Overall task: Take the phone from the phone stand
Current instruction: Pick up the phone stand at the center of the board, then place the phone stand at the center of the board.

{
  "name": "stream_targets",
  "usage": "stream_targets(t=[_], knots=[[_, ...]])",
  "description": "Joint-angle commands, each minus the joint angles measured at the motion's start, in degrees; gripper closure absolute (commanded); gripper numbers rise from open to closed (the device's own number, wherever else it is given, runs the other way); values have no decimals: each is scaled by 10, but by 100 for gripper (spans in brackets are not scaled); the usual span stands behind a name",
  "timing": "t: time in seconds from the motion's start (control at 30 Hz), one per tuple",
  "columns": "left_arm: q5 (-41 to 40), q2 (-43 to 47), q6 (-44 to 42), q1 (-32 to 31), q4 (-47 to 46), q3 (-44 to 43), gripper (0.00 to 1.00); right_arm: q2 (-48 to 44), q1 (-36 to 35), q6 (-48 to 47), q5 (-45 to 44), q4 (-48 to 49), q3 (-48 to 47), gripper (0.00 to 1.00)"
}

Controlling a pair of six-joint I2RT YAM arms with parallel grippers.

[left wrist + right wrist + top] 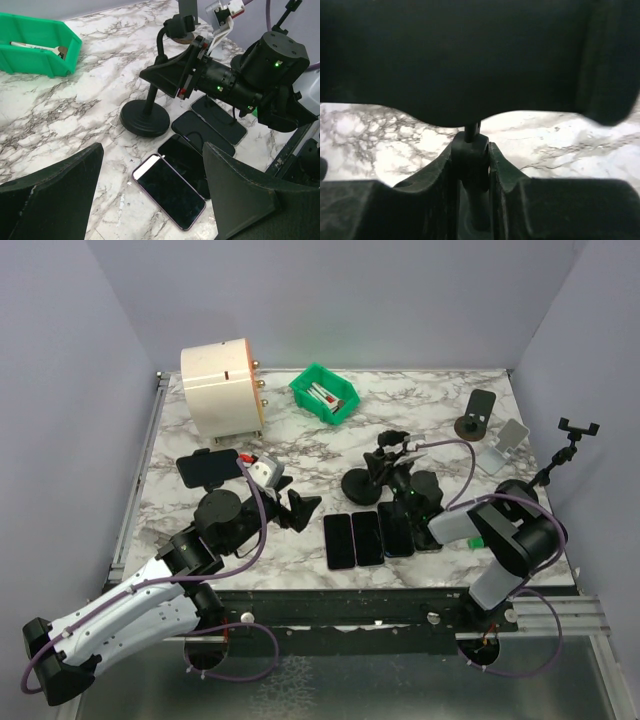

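Note:
A black phone sits crosswise on a black phone stand at the left of the table. My left gripper is open and empty, to the right of that stand. In the left wrist view it hovers over a purple-edged phone lying flat. My right gripper is shut on the neck of a second black stand, which shows no phone on it. In the right wrist view its fingers pinch the stand's joint. It also shows in the left wrist view.
Several phones lie flat in a row near the front edge. A green bin and a cream cylinder stand at the back. A dark round stand, a silver stand and a clamp holder stand at the right.

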State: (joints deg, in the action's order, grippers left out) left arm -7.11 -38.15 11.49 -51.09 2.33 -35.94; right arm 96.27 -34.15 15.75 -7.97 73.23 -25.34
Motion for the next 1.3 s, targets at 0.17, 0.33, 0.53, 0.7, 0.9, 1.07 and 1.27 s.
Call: stream_targets(t=[0.17,0.33,0.53,0.7,0.9,1.07,1.27], knots=[[0,12,-2,2,0,-7,18,-97,49,-71,-226,-283,-121,99],[-1,27,0,2,-2,-6,18,-105,123,-72,-273,-341,-155,99],[6,30,2,2,-4,-5,18,-64,193,-85,-284,-337,-181,99],[5,31,2,2,-4,-5,18,-21,225,-104,-272,-293,-187,99],[3,27,2,2,-5,-5,18,21,252,-108,-259,-297,-212,99],[5,26,2,1,-5,-6,18,22,254,-106,-248,-301,-193,90],[12,31,5,2,-5,-8,18,-24,254,-66,-192,-405,-183,32]])
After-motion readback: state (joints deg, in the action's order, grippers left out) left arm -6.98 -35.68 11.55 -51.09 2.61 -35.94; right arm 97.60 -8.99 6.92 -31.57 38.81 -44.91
